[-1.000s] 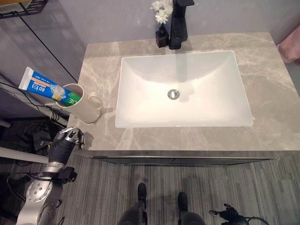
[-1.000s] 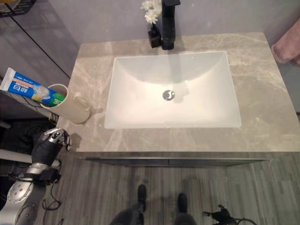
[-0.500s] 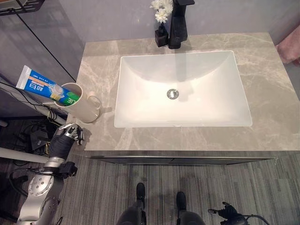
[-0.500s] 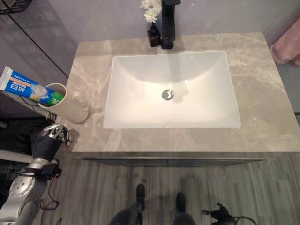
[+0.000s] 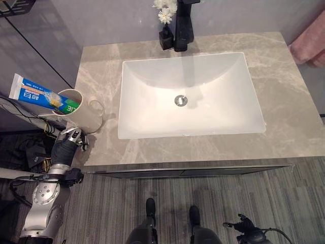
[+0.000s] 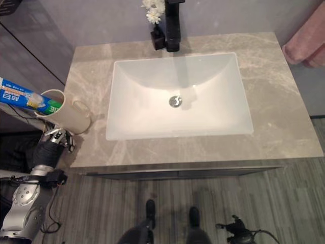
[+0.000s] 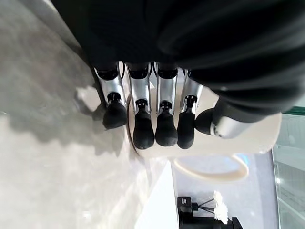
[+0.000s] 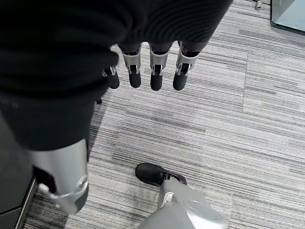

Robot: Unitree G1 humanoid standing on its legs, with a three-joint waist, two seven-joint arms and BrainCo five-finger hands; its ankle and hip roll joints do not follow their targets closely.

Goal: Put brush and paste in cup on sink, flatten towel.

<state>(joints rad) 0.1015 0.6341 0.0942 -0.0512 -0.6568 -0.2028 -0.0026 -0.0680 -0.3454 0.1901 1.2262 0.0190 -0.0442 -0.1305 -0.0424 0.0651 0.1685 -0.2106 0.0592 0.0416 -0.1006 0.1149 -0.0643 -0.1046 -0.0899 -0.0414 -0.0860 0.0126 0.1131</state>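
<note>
Our left hand is closed and empty just below the cup holding the toothpaste — next we reach for the towel slowly, right hand loose.

The sink sits in the middle of the worktop. The tap and a small vase stand behind it. The cup stands on the worktop's left edge, with the paste in it. A towel lies at the far right.
</note>
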